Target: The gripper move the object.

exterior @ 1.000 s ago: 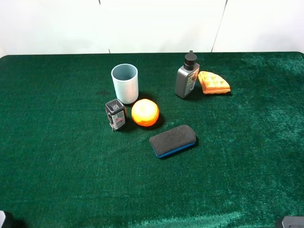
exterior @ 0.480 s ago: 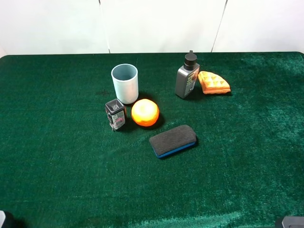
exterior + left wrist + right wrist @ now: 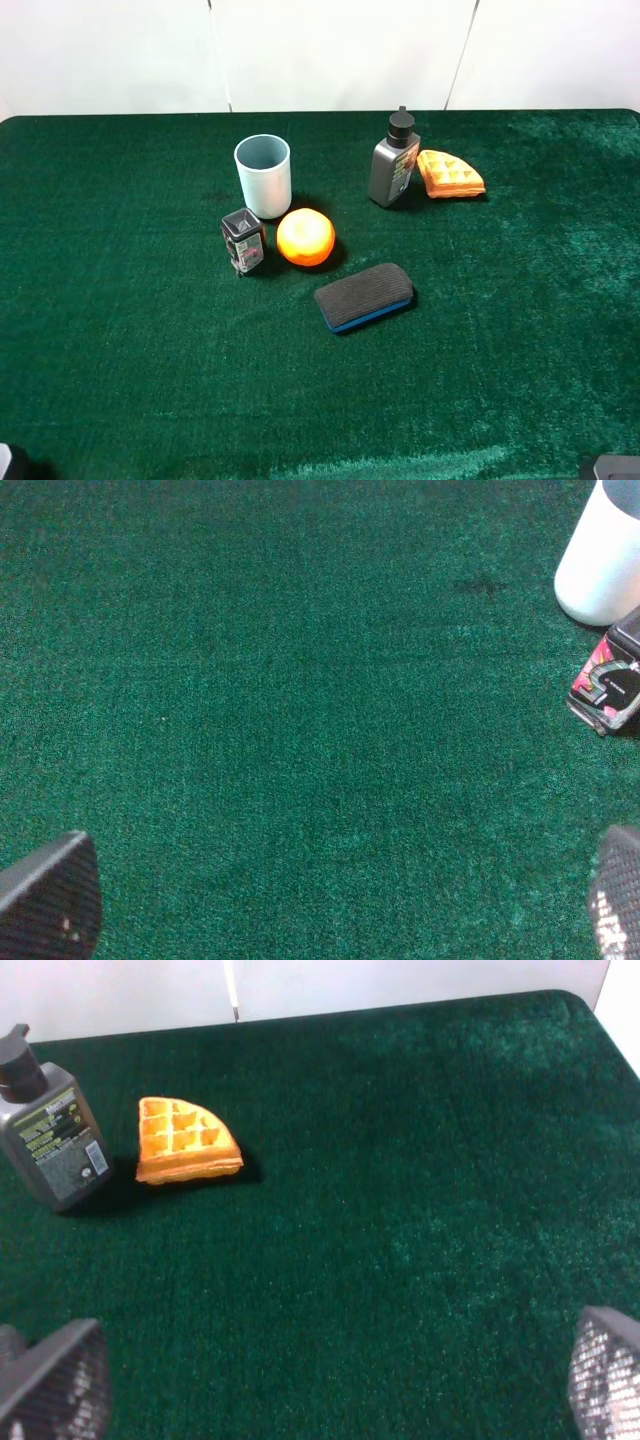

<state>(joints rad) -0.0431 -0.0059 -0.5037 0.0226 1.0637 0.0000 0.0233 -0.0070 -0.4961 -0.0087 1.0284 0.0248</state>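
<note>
The object, an orange-yellow waffle wedge (image 3: 449, 174), lies flat on the green cloth at the back right, just right of a grey bottle (image 3: 393, 160). It also shows in the right wrist view (image 3: 185, 1141), far ahead of my right gripper (image 3: 330, 1375). That gripper is open and empty, its fingertips (image 3: 55, 1380) spread wide. My left gripper (image 3: 335, 900) is open and empty too, over bare cloth near the front left, far from the waffle. In the high view only slivers of both arms show at the bottom corners.
A pale blue cup (image 3: 263, 175), a small patterned box (image 3: 243, 241), an orange ball (image 3: 305, 237) and a black-and-blue eraser (image 3: 363, 296) stand mid-table. The cup (image 3: 600, 560) and box (image 3: 607, 685) show in the left wrist view. A white wall borders the table's far edge.
</note>
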